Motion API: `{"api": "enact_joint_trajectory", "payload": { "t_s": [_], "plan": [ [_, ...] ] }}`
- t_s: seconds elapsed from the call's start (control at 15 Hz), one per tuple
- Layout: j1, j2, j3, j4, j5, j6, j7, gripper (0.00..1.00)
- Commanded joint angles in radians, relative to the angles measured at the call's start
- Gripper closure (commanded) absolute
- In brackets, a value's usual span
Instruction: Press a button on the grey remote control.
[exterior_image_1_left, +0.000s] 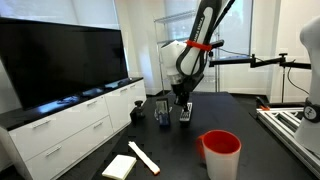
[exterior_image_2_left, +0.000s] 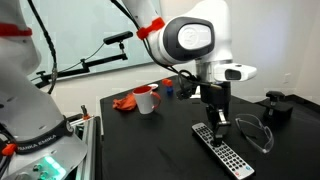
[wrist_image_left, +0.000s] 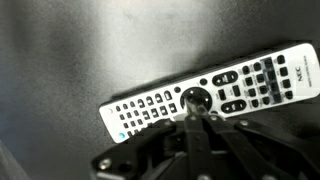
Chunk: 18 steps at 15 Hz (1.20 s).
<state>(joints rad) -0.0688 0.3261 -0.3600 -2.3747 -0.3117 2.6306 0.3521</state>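
The tool (wrist_image_left: 194, 108), clenched and empty, hangs at the grey remote control's (wrist_image_left: 150, 108) round centre button, the press itself apparently not yet done.

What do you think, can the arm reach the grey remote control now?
Likely yes: the tool sits right above the grey remote control, shut tips near its round centre button, nothing in between.

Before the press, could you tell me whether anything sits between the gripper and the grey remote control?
Nothing visible does: the gripper is directly over the grey remote control, close to its middle.
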Motion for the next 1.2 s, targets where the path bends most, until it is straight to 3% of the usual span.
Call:
{"api": "enact_joint_trajectory", "payload": {
  "t_s": [0.0,0.4,0.6,1.13],
  "plan": [
    [-0.002,-0.068,-0.014,-0.055,-0.037,0.022,-0.010,1.00],
    [-0.006,-0.104,-0.017,-0.071,-0.066,0.017,-0.006,1.00],
    [-0.020,-0.156,0.002,-0.096,-0.053,0.000,-0.064,1.00],
    [-0.073,-0.552,0.099,-0.230,0.090,-0.256,-0.429,1.00]
  ]
}}
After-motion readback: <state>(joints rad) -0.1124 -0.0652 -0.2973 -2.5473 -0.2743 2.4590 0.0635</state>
